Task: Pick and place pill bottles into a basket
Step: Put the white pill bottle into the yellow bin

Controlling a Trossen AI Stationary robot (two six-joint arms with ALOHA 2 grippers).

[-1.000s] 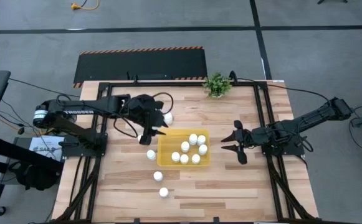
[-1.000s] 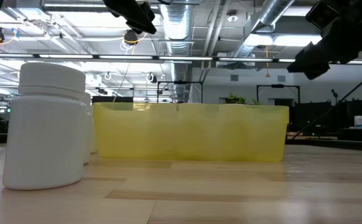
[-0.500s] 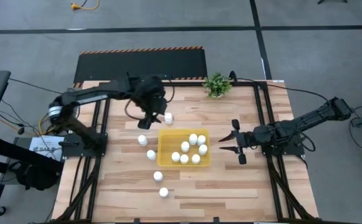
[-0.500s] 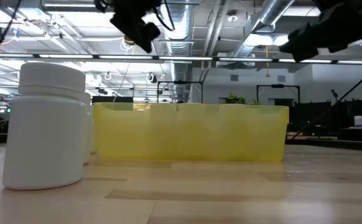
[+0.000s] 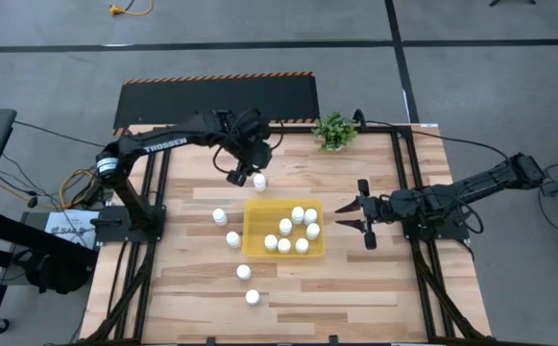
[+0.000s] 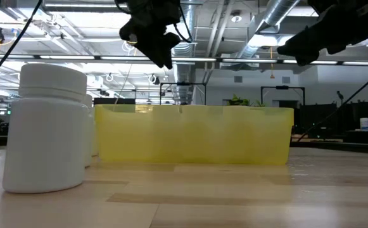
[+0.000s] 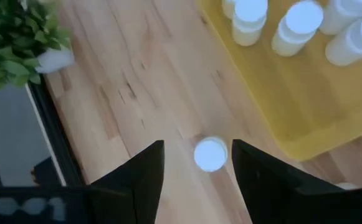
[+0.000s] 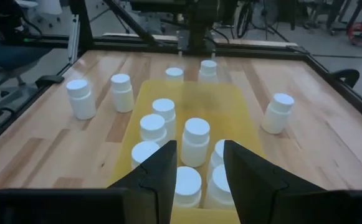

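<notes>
High view: the left gripper (image 5: 243, 176) is held over a lone pill bottle (image 5: 258, 180) just behind the yellow basket (image 5: 255, 231), where seven bottles are gathered. Four more are scattered on the tabletop (image 5: 355, 279) to the basket's left. The right gripper (image 5: 352, 220) is kept beside the basket.

Left wrist view: the fingers (image 7: 140, 174) are seen parted around the bottle (image 7: 210, 154), nothing gripped.

Right wrist view: the fingers (image 8: 159, 171) are partly open, empty.

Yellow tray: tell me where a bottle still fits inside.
The yellow tray is bare along its left side and far-left corner. Seven bottles crowd its right half and near edge. Loose bottles stand just outside its left wall.
</notes>
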